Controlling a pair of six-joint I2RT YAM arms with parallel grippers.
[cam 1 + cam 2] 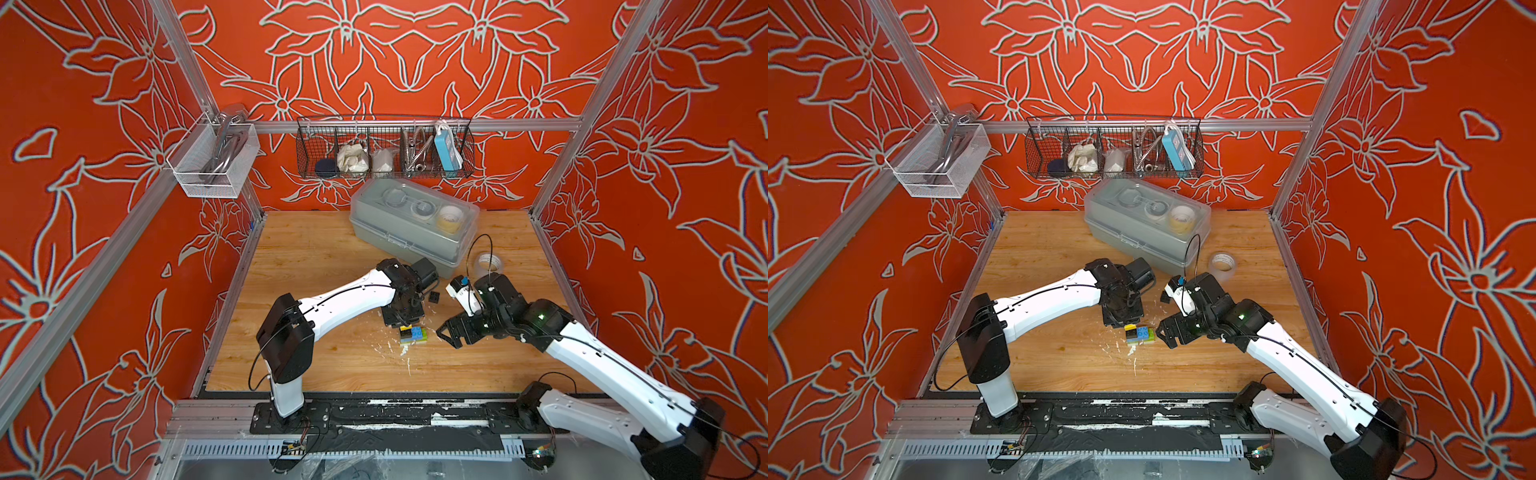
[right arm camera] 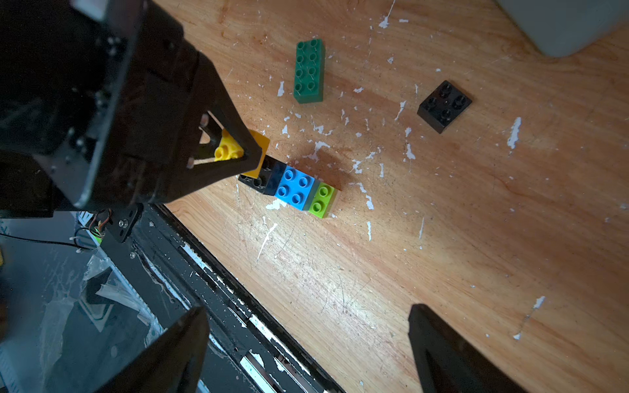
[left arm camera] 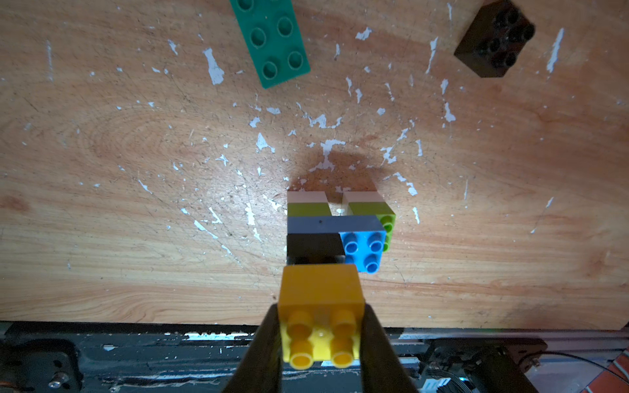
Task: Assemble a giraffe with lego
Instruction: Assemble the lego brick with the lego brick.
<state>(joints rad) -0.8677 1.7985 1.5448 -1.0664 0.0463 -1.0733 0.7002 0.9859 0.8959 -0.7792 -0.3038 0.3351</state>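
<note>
Yellow plastic was seen pinched between the closed jaws of the left gripper [image 3: 320,318]: the yellow brick [image 3: 320,292] was held just above the seated black brick [image 3: 313,245] at 1 end of the half-built giraffe [image 3: 340,221]. That figure stood near the front edge of the table [image 1: 332,257], white and lime legs under a blue body. The right gripper [image 2: 308,308] was spread wide and empty just beside it.

In the right wrist view, studs of the seated black brick were left showing beside the yellow one, so a misaligned press was judged the main risk. The studs could be missed and the brick left crooked. The figure could also be tipped, since it was braced by nothing. 1 lime leg was seen jutting past the blue end, and that joint could be split by a hard push. The dark green brick [image 2: 309,71] and the loose black brick [image 2: 444,105] lay well apart.

The wood-grain board was scratched and scattered with white flecks [image 3: 212,66]. The cell was enclosed by red walls [image 1: 415,62] patterned with pale flowers, and 2 wire baskets [image 1: 384,149] were hung on them. A lidded grey box [image 1: 411,232] and 1 tape roll [image 1: 490,262] were placed at the back
</note>
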